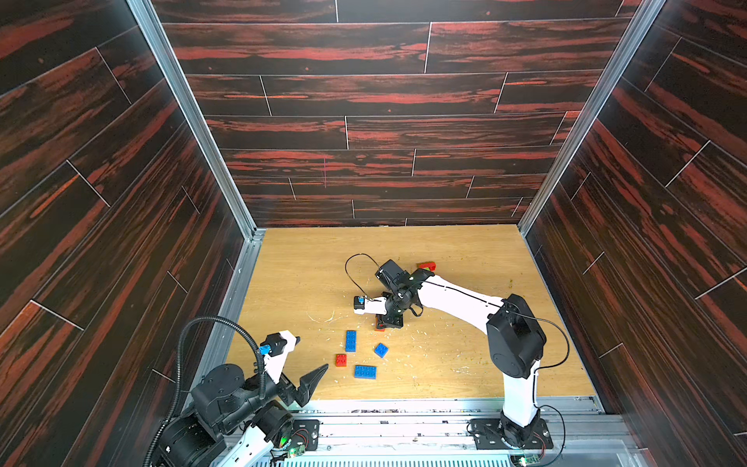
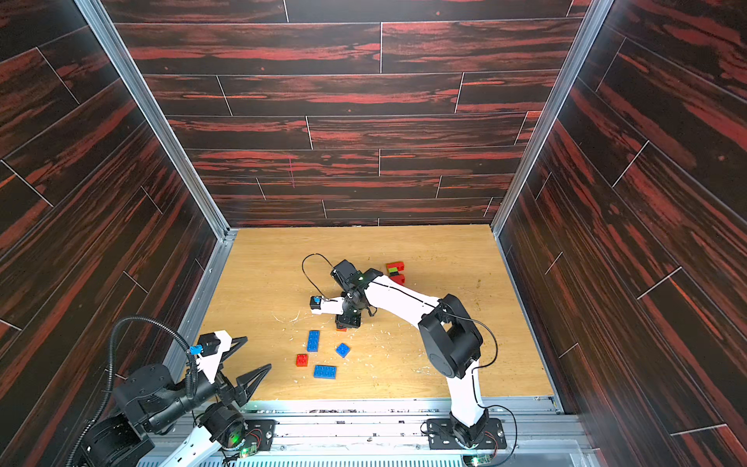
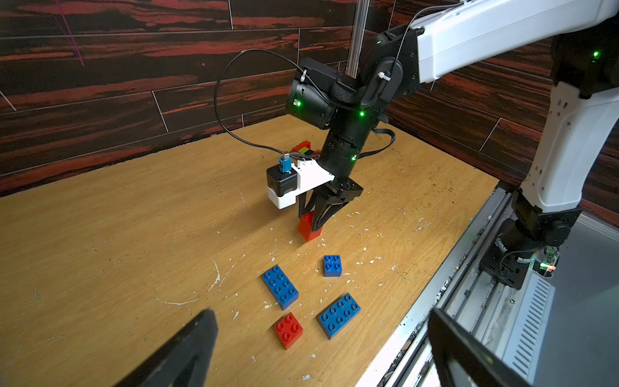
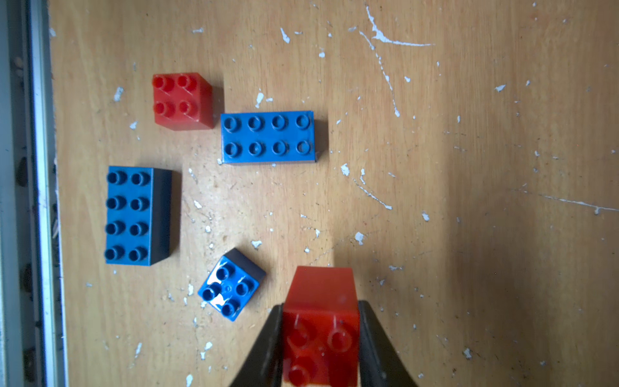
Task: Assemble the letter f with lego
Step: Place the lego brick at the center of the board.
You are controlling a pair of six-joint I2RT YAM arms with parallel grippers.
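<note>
**Right pincer clamped on a red brick at mid-surface**

Your left pincer (image 1: 313, 352) hangs released, jaws wide apart and holding nothing, over the near left corner of the surface (image 1: 283, 263).

Right of it, four loose bricks lie studs up in a cluster toward the near edge. A long blue brick (image 1: 351, 340) points at the far edge, and a red square brick (image 1: 340, 360) sits just beside its near end. A second long blue brick (image 1: 365, 372) lies crosswise nearest the near edge. A small blue brick (image 1: 381, 350) is turned at an angle.

Just beyond the cluster, your right pincer (image 3: 310, 221) points down, clenched on a tall red brick (image 4: 320, 331) by its two sides. You cannot tell whether its base touches the surface.

Further right, toward the far edge, a red and lime green stack (image 2: 395, 271) stands well apart from the cluster.
</note>
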